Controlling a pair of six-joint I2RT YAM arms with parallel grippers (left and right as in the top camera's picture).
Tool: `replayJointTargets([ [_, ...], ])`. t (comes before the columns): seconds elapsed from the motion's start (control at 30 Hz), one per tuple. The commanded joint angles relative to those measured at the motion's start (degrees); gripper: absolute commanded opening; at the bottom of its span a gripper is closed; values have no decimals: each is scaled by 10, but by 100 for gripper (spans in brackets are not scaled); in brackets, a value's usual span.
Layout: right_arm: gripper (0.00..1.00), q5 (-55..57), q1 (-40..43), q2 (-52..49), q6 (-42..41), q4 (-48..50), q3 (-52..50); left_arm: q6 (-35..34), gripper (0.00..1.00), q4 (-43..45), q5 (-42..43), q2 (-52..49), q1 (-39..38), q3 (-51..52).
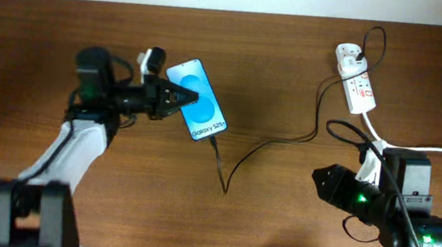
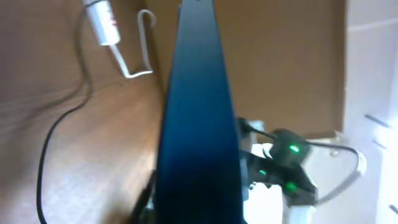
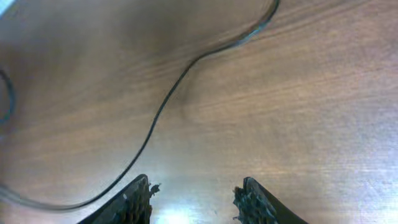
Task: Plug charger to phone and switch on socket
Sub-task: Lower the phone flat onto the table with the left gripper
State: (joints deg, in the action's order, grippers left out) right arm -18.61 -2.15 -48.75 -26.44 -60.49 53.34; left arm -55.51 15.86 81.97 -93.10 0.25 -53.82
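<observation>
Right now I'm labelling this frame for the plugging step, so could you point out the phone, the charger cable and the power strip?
phone (image 1: 206,110): overhead view, blue screen just above the lettering.
charger cable (image 1: 285,141): overhead view, middle of its run.
power strip (image 1: 358,87): overhead view, middle of its white body.

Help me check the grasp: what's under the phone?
The left gripper grips the phone at its edge; wooden table shows around it. Underneath is hidden by the phone.
</observation>
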Motion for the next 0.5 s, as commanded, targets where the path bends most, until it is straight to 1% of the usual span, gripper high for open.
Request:
replayJointTargets([
  [0.0, 48, 13, 3, -2, 7, -13, 1, 78, 0, -6, -90, -56, -7, -4],
  [0.03, 48, 13, 3, -2, 7, -16, 1, 108, 0, -26, -120, -63, -7, -4],
  [0.13, 48, 14, 3, -2, 7, -25, 1, 232, 0, -208, -276, -66, -7, -4],
  [0.17, 48, 14, 3, -3, 7, -27, 1, 282, 0, -282, -340, -66, -7, -4],
  [0.2, 48, 14, 3, -5, 8, -29, 1, 317, 0, -317, -361, -66, -7, -4],
  [0.23, 48, 14, 3, -11, 7, -30, 1, 338, 0, -339, -364, -66, -7, -4],
  [0.3, 48, 14, 3, -26, 7, -33, 1, 340, 0, -344, -376, -66, -7, -4],
  [0.33, 44, 14, 3, -35, 7, -37, 1, 340, 0, -344, -390, -66, -7, -4],
  [0.4, 38, 13, 3, -59, 8, -47, 1, 340, 4, -341, -398, -67, -7, -4],
  [0.47, 38, 13, 3, -76, 27, -48, 1, 340, 6, -337, -398, -72, -7, -4],
])
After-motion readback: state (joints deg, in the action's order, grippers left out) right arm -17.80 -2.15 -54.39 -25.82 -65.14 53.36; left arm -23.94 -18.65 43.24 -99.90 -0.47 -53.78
